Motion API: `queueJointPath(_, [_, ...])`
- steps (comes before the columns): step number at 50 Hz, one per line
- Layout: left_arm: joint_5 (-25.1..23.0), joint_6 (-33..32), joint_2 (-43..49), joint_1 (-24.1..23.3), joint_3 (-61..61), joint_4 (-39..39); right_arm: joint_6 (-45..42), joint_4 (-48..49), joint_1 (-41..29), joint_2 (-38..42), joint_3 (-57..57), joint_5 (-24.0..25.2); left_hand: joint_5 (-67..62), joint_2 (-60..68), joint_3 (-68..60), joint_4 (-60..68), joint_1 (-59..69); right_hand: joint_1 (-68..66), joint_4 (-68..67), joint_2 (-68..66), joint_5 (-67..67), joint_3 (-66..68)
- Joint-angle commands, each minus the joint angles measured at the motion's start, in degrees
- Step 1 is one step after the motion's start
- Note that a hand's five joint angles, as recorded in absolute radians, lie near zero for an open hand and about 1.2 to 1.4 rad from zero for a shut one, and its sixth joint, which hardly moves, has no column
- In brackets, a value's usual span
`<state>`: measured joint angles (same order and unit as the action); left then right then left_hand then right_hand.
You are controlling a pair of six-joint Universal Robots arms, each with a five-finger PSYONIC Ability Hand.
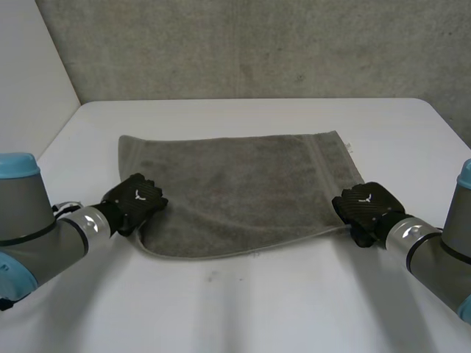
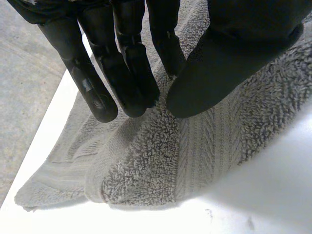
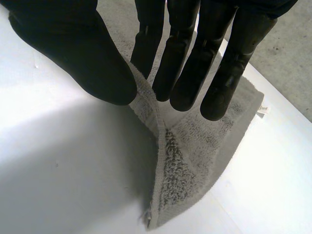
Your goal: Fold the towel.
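Towel (image 1: 243,187): one, grey terry, spread in a single layer across the middle of the one white table (image 1: 294,309). The long edges are seen running left to right. The far edge lies flat and nearly straight. The near edge is bowed, drawn up towards each near corner.

Two arms are counted, one at either side, each ending in one black hand.

The left hand (image 1: 134,202) is set on the towel's near left corner. In its wrist view the fingers (image 2: 122,73) are held straight and close together, with the thumb (image 2: 229,58) opposite them. A ridge of pile is gathered between fingers and thumb, so the cloth is taken as pinched there. Whether that corner is lifted clear of the table cannot be told from this angle.

The right hand (image 1: 366,206) is placed at the near right corner. In its wrist view the hemmed edge is nipped between the thumb (image 3: 73,53) and the straight fingers (image 3: 185,63). The edge is raised off the table there, and the corner hangs down from the pinch to the surface.

One small white label (image 3: 262,110) is noted on the hem at the far right corner. It lies flat on the table, well apart from both hands.

One grey rough wall (image 1: 257,44) is seen behind the table.
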<state>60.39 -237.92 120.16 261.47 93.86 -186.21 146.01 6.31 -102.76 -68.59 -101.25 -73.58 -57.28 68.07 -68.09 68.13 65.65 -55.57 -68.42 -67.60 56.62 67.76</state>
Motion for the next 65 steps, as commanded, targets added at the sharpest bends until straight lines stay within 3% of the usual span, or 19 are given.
queueJointPath(1, [1.31,0.96,-7.66,1.68,3.53,0.50,-0.19,-1.47,0.01,-0.76,1.05,-0.51,-12.72,11.93,-11.91,11.87,14.35,-24.43,-11.58,-12.40,13.38,12.24])
queueJointPath(7, [4.91,5.53,-20.05,3.52,10.47,1.38,-1.86,-11.81,0.36,-8.73,2.89,0.02,-12.72,11.93,-11.91,11.87,14.35,-24.43,-11.58,-12.40,13.38,12.24])
queueJointPath(11, [6.14,12.80,-30.83,6.24,16.16,6.45,-5.47,-20.29,1.07,-12.27,3.69,0.19,-12.72,11.93,-11.91,11.87,14.35,-24.43,-11.58,-12.40,13.38,12.24])
queueJointPath(13, [6.23,14.57,-33.74,7.55,17.84,9.00,-12.37,-29.47,1.94,-16.12,2.64,0.19,-12.72,11.93,-11.91,11.87,14.35,-24.43,-11.58,-12.40,13.38,12.24])
queueJointPath(18, [5.70,15.47,-42.46,10.12,21.72,19.13,-23.46,-40.30,4.66,-24.11,-1.84,0.02,-12.72,11.93,-11.91,11.87,14.35,-24.43,-11.58,-12.40,13.38,12.24])
queueJointPath(22, [5.44,15.55,-45.63,10.38,22.51,24.40,-28.23,-40.86,6.16,-27.91,-2.73,0.37,-12.72,11.93,-11.91,11.87,14.35,-24.43,-11.58,-12.40,13.38,12.24])
queueJointPath(26, [4.39,15.64,-45.10,10.64,22.86,21.43,-27.71,-37.78,6.25,-27.92,-1.50,1.51,-12.72,11.93,-11.91,11.87,14.35,-24.43,-11.58,-12.40,13.38,12.24])
queueJointPath(28, [3.94,15.90,-44.22,10.73,22.78,19.04,-26.83,-35.67,6.16,-27.30,-0.80,1.86,-12.72,11.93,-11.91,11.87,14.35,-24.43,-11.58,-12.40,13.38,12.24])
queueJointPath(30, [3.68,16.87,-39.68,9.95,21.99,12.66,-23.33,-30.51,5.64,-22.15,1.21,1.69,-12.72,11.93,-11.91,11.87,14.35,-24.43,-11.58,-12.40,13.38,12.24])
queueJointPath(34, [3.85,18.01,-36.66,8.97,20.93,9.02,-19.53,-25.12,4.76,-14.65,4.74,0.90,-12.72,11.93,-11.91,11.87,14.35,-24.43,-11.58,-12.40,13.38,12.24])
queueJointPath(38, [7.79,25.81,-23.18,1.87,12.61,-2.29,-16.11,-19.60,1.00,-5.62,10.43,-2.51,-12.72,11.93,-11.91,11.87,14.35,-24.43,-11.58,-12.40,13.38,12.24])
queueJointPath(40, [10.33,26.79,-19.65,0.46,10.06,-3.71,-15.67,-15.65,-2.70,0.44,15.00,-6.90,-12.72,11.93,-11.91,11.87,14.35,-24.43,-11.58,-12.40,13.38,12.24])
queueJointPath(41, [13.84,26.98,-15.52,-0.60,6.64,-4.59,-15.66,-15.63,-2.71,0.47,15.02,-6.92,-12.72,11.93,-11.91,11.87,14.35,-24.43,-11.58,-12.40,13.38,12.24])
queueJointPath(46, [18.96,27.50,-6.54,-2.45,-1.54,-5.91,-15.49,-7.37,-4.65,6.97,19.24,-11.14,-12.72,11.93,-11.91,11.87,14.35,-24.43,-11.58,-12.40,13.38,12.24])
queueJointPath(56, [20.11,27.42,3.84,-3.86,-13.24,-11.02,-15.84,12.39,-5.61,15.40,25.03,-12.20,-12.72,11.93,-11.91,11.87,14.35,-24.43,-11.58,-12.40,13.38,12.24])
queueJointPath(65, [20.55,27.24,9.30,-4.38,-19.58,-11.54,-15.93,13.20,-5.88,21.12,31.19,-12.46,-12.72,11.93,-11.91,11.87,14.35,-24.43,-11.58,-12.40,13.38,12.24])
